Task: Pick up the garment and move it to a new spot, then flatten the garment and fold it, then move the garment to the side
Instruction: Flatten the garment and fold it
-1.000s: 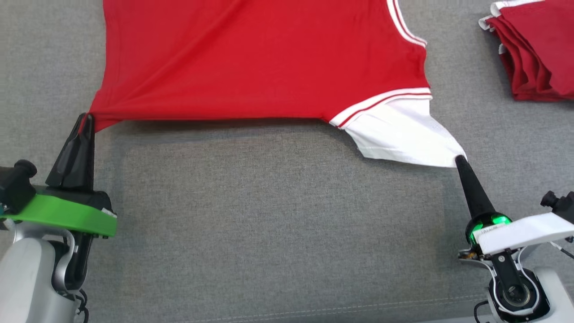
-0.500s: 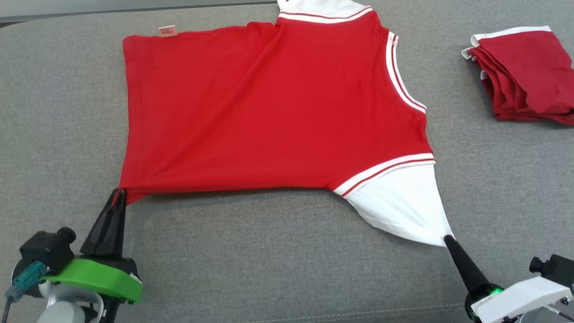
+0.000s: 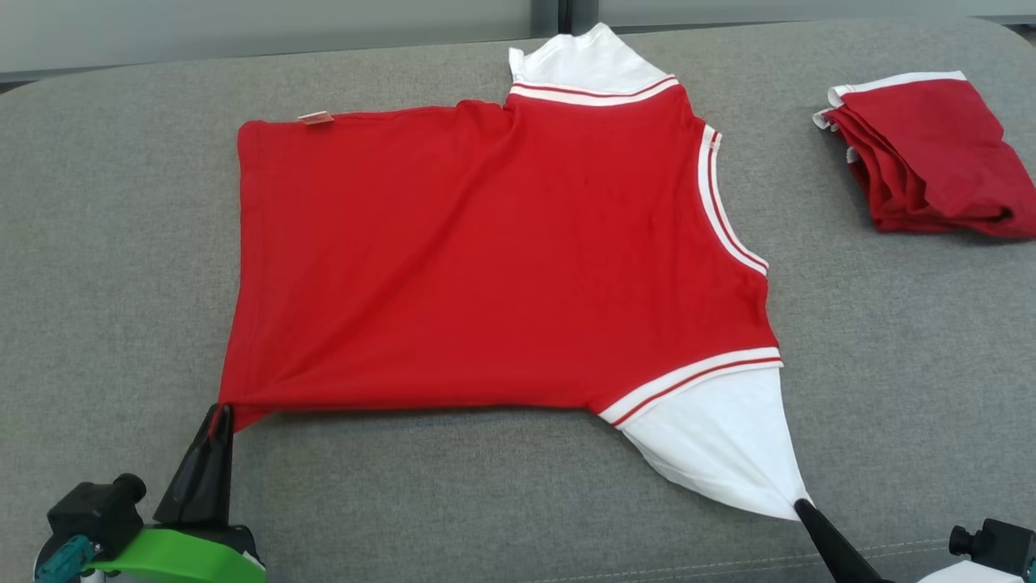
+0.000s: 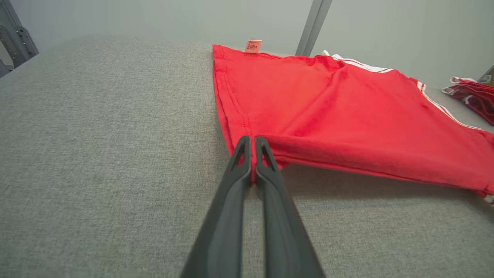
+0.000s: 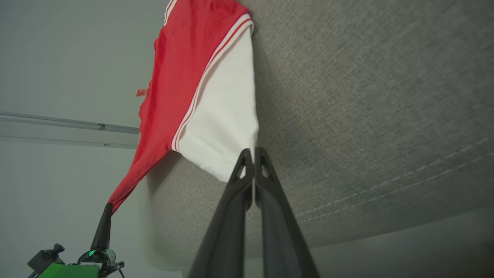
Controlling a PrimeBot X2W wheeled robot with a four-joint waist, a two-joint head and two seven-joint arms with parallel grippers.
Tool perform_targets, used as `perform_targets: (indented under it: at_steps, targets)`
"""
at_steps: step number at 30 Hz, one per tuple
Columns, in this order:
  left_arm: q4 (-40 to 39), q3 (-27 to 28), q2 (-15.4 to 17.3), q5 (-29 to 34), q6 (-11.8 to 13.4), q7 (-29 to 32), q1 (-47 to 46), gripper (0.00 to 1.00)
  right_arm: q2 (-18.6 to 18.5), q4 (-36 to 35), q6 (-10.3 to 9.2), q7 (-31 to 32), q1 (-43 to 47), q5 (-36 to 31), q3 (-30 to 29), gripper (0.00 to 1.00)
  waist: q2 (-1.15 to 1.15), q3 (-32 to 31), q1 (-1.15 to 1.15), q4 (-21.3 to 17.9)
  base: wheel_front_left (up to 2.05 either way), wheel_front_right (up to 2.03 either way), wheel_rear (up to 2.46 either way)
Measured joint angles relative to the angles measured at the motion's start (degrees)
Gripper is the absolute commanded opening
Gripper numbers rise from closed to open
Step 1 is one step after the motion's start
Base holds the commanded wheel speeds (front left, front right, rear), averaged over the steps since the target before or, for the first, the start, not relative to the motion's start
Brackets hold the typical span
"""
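Nearest us, the left fingers point(image 3: 206, 470) are pressed together on the near hem corner point(image 3: 236, 403) of the shirt point(image 3: 486, 267). The right fingers point(image 3: 824, 536) are clamped on the tip of the near white sleeve point(image 3: 720, 437), which is drawn out to a point. The shirt lies spread on the grey cushion point(image 3: 486, 502), hem toward our left and neckline toward our right, and we judge the step in hand to be the flattening. Between the two grips the near edge stands slightly off the cushion and casts a shadow beneath it, so we should lower both grips to the cushion at the same rate before letting go. We should draw toward ourselves with equal pull on each side, since a stronger pull on the sleeve would likely skew the body. Across the red body, shallow creases fan from the left grip and one long ridge runs toward the far sleeve point(image 3: 583, 61); a light, low pull should take these out. At the far edge the label point(image 3: 316, 118) stands up, but the hem lies flat and needs no correction. The folded pile point(image 3: 931, 154) at the far right lies well apart from the shirt, and we should work short of it.
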Motion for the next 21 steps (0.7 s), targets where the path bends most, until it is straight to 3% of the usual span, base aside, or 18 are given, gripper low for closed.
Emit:
perform_targets:
  at_steps: [14, 21]
  targets:
    - [-0.52, 2.24, -4.14, 0.65, -0.46, 0.0, 5.13, 0.0, -0.12, -0.08, -0.13, -0.54, 1.65, -1.97, 0.1, 0.0, 0.0, -1.93, 0.0, 0.47, 0.0, 0.0, 0.0]
    - [0.75, 2.81, -4.42, 1.18, -0.51, 0.0, 5.36, 0.0, -1.37, -0.3, -0.52, -0.62, 1.48, -4.63, 0.25, 0.0, 0.0, -1.57, 0.0, 0.6, 0.0, 0.0, 0.0]
